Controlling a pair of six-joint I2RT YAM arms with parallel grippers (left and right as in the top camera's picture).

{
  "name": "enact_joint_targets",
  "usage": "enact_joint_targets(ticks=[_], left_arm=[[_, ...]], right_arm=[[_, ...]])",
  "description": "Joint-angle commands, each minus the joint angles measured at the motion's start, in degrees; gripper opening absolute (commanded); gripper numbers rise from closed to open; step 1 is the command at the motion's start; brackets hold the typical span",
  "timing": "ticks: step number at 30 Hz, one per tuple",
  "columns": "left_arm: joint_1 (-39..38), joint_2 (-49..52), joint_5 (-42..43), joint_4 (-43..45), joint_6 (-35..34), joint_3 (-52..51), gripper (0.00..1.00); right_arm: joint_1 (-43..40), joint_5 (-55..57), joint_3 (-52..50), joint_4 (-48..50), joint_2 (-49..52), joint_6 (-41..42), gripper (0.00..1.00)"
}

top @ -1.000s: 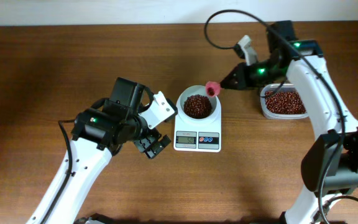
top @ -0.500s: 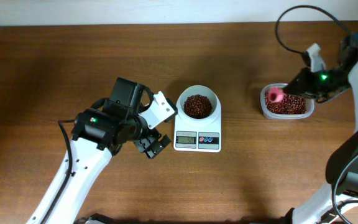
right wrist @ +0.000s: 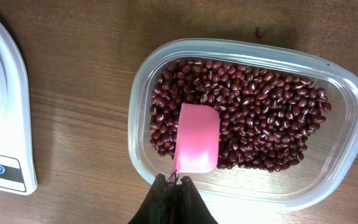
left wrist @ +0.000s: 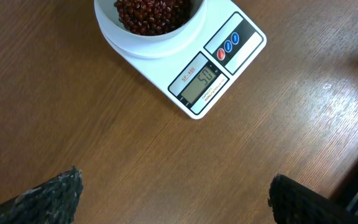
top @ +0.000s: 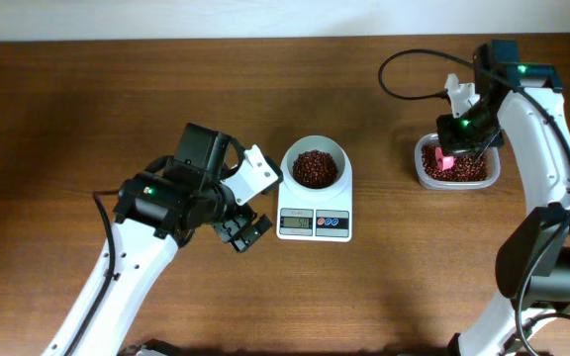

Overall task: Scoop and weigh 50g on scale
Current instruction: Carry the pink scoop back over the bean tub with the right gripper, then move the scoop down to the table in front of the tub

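A: Layout, largest first?

B: Brown wooden surface (top: 87, 99). At centre, a white rectangular digital scale (top: 314, 223) with a round white bowl (top: 287, 158) on its platform. The display faces the robot, presumably for reading. Well apart to the right is a clear rounded-rectangular plastic tub (top: 419, 170), the stock container, beside the right arm.

A: Where are the beans?

B: Small dark red-brown beans (top: 314, 168) are heaped in the bowl, and more fill the tub. One stray bean (right wrist: 260, 30) lies on the surface just outside the tub's rim.

A: Spoon?

B: The pink plastic measuring spoon (right wrist: 197, 138) rests on the beans inside the tub. The right end effector (right wrist: 174, 183) is clenched on its handle. Judgement: it is held over the stock so spills fall back in.

A: Arm poses?

B: The right arm reaches over the tub, wrist pointing down. The left arm is bent beside the scale. The left end effector (top: 248, 229) is released, fingers wide, holding nothing, and its camera looks at the display. The digits seem to show the target, so I judge the weighing near done.
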Motion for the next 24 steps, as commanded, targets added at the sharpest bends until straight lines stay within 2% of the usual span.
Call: enact_joint_targets(ticks=[1, 3, 6, 13, 18, 22, 24], left_arm=[[0.3, -0.5, 0.2, 0.0, 0.9, -0.2, 0.99], [0.3, -0.5, 0.2, 0.0, 0.9, -0.2, 0.99], [0.3, -0.5, 0.2, 0.0, 0.9, -0.2, 0.99], [0.3, -0.5, 0.2, 0.0, 0.9, -0.2, 0.99], [0.3, -0.5, 0.2, 0.0, 0.9, -0.2, 0.99], [0.3, -0.5, 0.2, 0.0, 0.9, -0.2, 0.99], [0.3, -0.5, 0.2, 0.0, 0.9, -0.2, 0.99]], right_arm=[[0.2, -1.5, 0.2, 0.3, -1.3, 0.5, 0.04], [0.7, -5.5, -0.1, 0.5, -0.4, 0.5, 0.04], [1.7, -5.3, -1.3, 1.0, 0.2, 0.3, 0.04], [1.6, 1.7, -1.7, 3.4, 0.2, 0.3, 0.04], [1.6, 16.1, -1.3, 2.9, -0.1, 0.5, 0.04], [1.6, 17.4, 3.0, 1.6, -0.1, 0.6, 0.04], [1.6, 22.2, 4.2, 0.6, -0.1, 0.6, 0.04]])
